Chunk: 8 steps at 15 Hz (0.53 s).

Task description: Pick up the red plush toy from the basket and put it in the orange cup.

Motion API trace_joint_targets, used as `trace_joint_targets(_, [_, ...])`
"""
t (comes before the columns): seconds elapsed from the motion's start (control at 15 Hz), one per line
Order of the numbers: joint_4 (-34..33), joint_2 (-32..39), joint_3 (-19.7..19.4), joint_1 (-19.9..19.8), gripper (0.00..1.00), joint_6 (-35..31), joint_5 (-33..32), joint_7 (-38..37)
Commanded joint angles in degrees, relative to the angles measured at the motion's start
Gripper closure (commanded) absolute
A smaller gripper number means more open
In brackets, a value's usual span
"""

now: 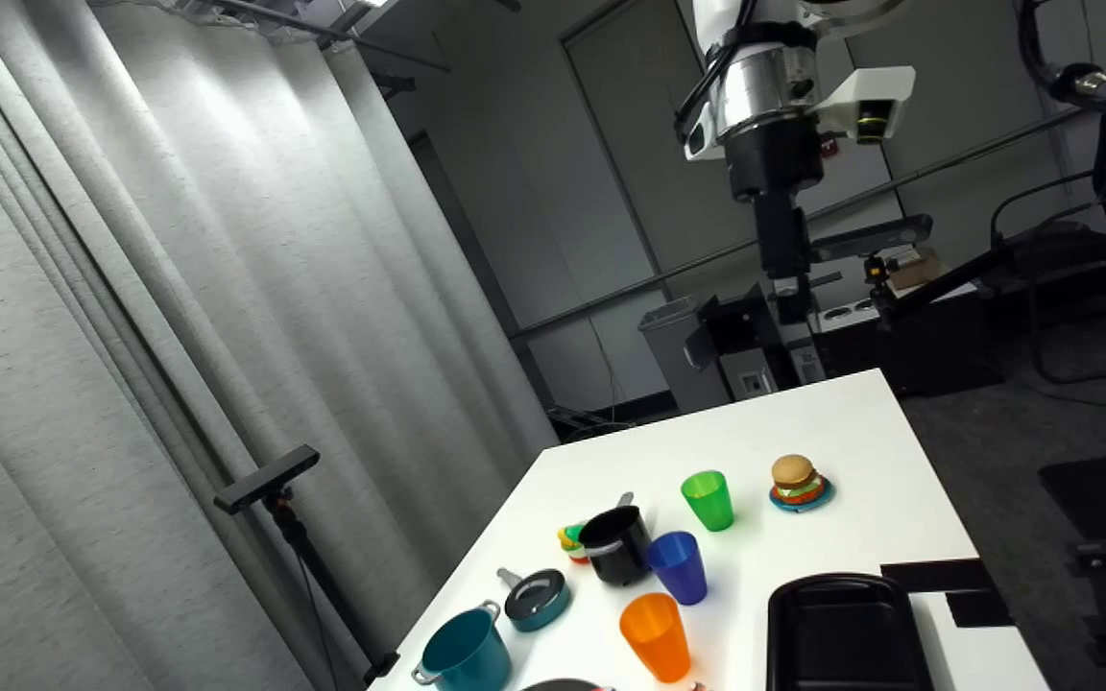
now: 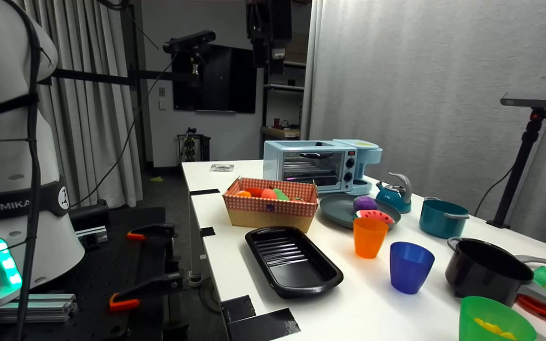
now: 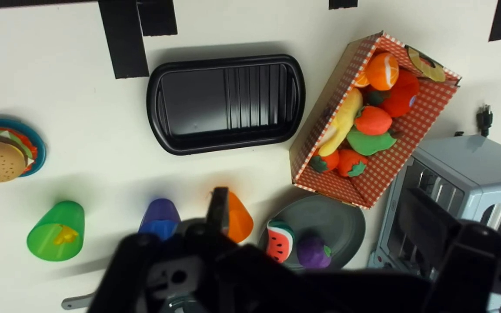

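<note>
Both jaws apart, the hand (image 3: 318,206) should straddle a round red plush toy (image 3: 373,120) in the gingham cardboard basket (image 3: 424,114) near the worktop (image 2: 368,293) edge.

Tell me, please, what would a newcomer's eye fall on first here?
Probably the red-checked basket of toy fruit, beside the black baking pan. Next would come the bright green cup, blue cup and orange cup, standing in a loose row on the white table. Above it hangs the open gripper.
</note>
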<state>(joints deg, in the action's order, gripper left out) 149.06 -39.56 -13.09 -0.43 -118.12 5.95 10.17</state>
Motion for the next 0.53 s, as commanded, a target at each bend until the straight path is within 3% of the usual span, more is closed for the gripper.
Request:
trace_joint_targets(0.0, [1.05,1.45,0.59,-1.23,0.0,0.21,-0.12,2.17])
trace_joint_targets(0.47, [4.19,4.74,1.14,-1.64,0.0,0.1,-2.04,4.32])
